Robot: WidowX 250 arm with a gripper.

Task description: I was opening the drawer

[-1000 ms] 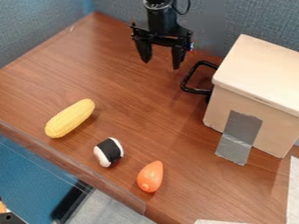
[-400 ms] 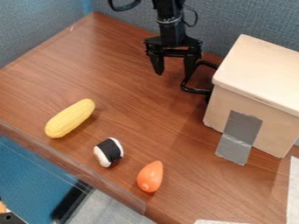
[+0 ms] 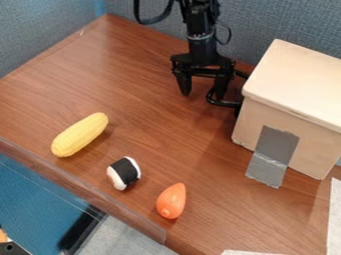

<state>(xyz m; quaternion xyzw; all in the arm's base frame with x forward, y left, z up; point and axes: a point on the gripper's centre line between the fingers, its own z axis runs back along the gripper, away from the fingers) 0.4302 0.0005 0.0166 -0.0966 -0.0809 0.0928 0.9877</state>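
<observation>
Arm (image 3: 198, 17): black, pale-edged round collar (image 3: 201, 37)
Cables (image 3: 148, 22): black, curved, one thicker
Gripper (image 3: 202, 94): black, broad crossbar (image 3: 204, 72), two tapering fingers (image 3: 184, 84)

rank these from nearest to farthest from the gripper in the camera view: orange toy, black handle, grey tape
From the gripper:
1. black handle, right beside it, on the box's side
2. grey tape, on the box front, at picture right
3. orange toy, near the table's front edge

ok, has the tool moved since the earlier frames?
Yes. Down and to the right in the image, judged against the wooden box: the tool is now closer to its black handle.
</observation>
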